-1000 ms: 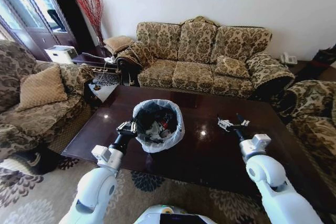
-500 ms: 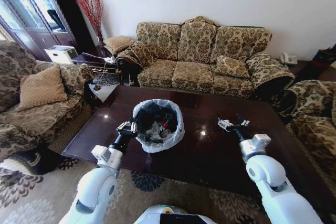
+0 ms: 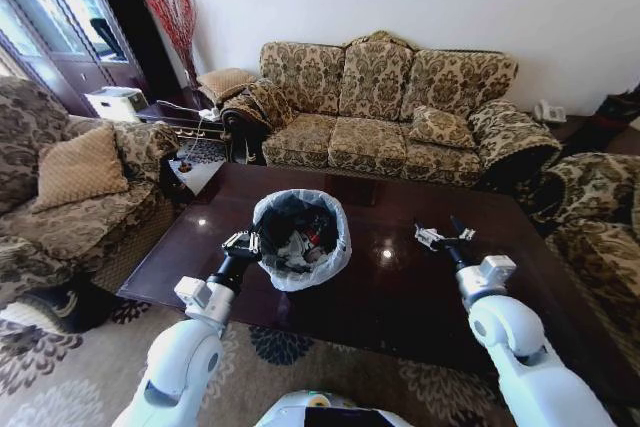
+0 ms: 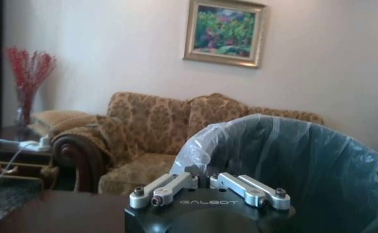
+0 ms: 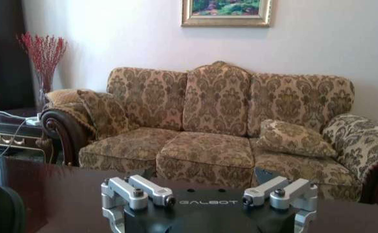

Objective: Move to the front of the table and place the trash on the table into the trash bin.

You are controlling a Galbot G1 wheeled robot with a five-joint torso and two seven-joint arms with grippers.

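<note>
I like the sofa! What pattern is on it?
The sofa has a gold and brown swirly floral pattern, clearest in the right wrist view.

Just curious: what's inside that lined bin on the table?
Inside the trash bin lie crumpled white scraps and something red. Whatever sits deeper is hidden by the dark interior and the bag.

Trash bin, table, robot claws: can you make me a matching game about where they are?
Things:
1. trash bin
2. left claw
3. right claw
4. trash

Places:
A. inside the bin
B. over the bare table, away from the bin
C. standing on the table
D. right beside the bin's rim

Pairs: 1-C, 2-D, 3-B, 4-A
</note>
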